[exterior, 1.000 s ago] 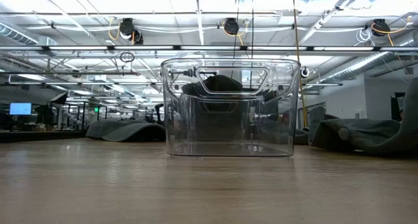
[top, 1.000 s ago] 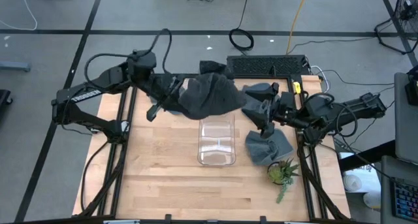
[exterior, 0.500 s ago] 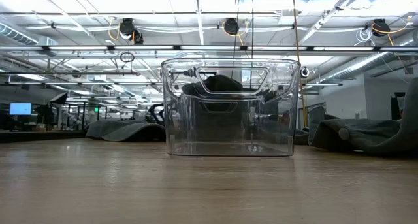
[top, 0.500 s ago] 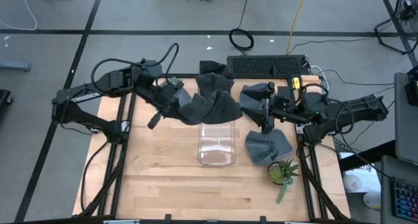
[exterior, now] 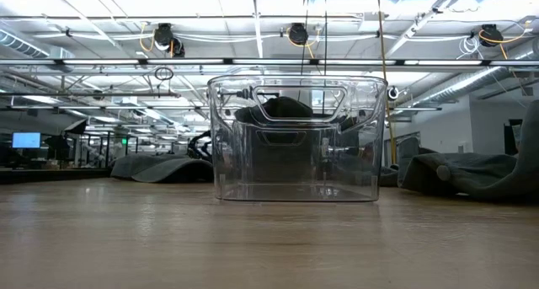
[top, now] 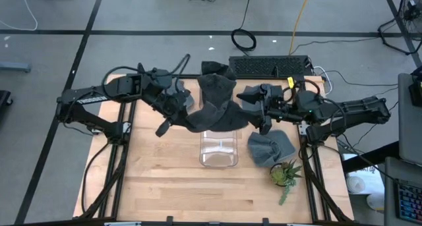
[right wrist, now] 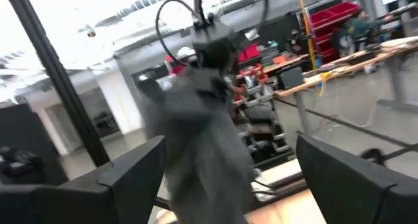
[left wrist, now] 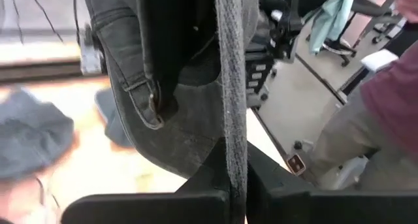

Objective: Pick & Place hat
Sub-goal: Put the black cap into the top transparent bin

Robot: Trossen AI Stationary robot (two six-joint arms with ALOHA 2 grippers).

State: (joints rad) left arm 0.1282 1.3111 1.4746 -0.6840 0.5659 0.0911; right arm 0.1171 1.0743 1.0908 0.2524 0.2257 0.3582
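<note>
The left pincer (top: 177, 107) gripped the hat (top: 221, 111), apparently above the clear bin (top: 218, 144); the right pincer (top: 262, 111) gaped. Centre before releasing.

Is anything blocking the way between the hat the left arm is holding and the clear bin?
Nothing visible does. The left gripper holds the hat hanging over the far edge of the bin, whose top is open. The right gripper hovers beside it, fingers open.

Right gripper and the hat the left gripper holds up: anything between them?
No. In the high view the open right gripper sits beside the hanging hat, shut in the left gripper, nothing between.
</note>
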